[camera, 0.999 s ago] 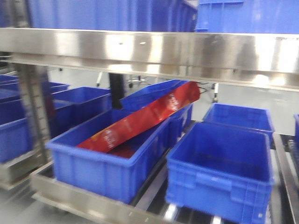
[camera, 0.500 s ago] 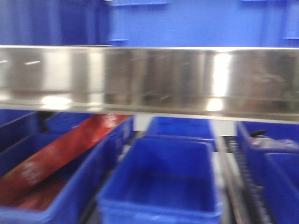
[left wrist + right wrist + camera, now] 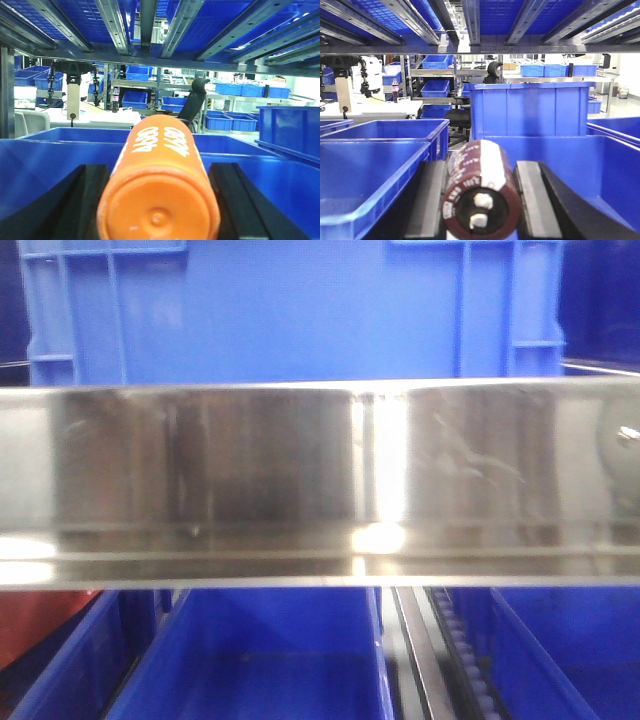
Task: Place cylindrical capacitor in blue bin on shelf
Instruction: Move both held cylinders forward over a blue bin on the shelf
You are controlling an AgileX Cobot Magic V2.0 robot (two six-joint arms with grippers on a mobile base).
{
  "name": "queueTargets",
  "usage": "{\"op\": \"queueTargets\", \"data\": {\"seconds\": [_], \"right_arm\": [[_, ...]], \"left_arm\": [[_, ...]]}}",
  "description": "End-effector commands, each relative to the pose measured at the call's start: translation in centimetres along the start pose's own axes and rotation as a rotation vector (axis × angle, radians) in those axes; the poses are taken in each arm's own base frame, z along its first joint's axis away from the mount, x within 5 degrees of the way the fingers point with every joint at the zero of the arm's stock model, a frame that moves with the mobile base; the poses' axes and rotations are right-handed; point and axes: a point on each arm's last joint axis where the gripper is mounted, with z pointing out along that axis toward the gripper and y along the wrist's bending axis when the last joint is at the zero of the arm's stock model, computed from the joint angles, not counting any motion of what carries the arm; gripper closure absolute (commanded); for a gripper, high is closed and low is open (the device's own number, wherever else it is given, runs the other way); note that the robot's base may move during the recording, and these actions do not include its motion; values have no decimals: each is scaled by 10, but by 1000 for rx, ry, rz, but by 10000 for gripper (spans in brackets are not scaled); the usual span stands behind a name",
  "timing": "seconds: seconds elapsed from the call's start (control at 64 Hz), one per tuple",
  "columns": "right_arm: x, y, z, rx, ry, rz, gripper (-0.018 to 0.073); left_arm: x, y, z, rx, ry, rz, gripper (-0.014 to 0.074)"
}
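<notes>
The right gripper [image 3: 481,202] is clamping its jaws on the capacitor [image 3: 479,192], a dark brown cylinder with a glossy sleeve and pale printed letters. Its round end is facing the camera and is showing two small metal screw posts. The flat black fingers [image 3: 535,195] are pressing on it from 9 and 3 o'clock, so the capacitor is lying lengthwise and pointing toward 12 o'clock. It is hanging in the jaws and is not resting in any bin. At 9 o'clock a low blue bin [image 3: 370,165] of smooth plastic is standing open, and at 3 o'clock another open bin [image 3: 600,165] is showing its inner wall. Behind them, at 12 o'clock, a tall bin [image 3: 530,110] with vertical ribs is rising. I cannot tell over which bin the capacitor is hanging.

The left gripper [image 3: 159,212] is clamping its jaws on an orange cylinder [image 3: 159,175], matte, with white digits on the side and a small dimple in the round end. Black fingers [image 3: 75,200] are holding it from both sides. Beyond it an open blue box [image 3: 65,150] is spreading across the view.

Above both grippers, at 12 o'clock, the underside of the shelf [image 3: 150,20] is showing grey metal rails under blue grid-patterned bin bottoms.

In the front view the broad steel rail [image 3: 250,480] of the shelf is filling the middle, shiny and streaked with reflections. A ribbed blue crate [image 3: 290,310] is standing above it, more blue bins [image 3: 270,660] are sitting below, and something red [image 3: 40,625] is showing at 8 o'clock.
</notes>
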Motion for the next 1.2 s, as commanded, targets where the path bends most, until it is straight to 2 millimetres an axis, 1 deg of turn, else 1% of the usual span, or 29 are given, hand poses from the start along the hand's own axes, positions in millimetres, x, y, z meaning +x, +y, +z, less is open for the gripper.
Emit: {"op": "queueTargets", "data": {"seconds": [0.0,1.187], "right_arm": [[-3,0,-1,7,-32,-11,721],[-3,0,-1,7,-32,-11,721]], "left_arm": [[-3,0,-1,7,-27,-2,707],[-3,0,-1,7,-27,-2,707]]}}
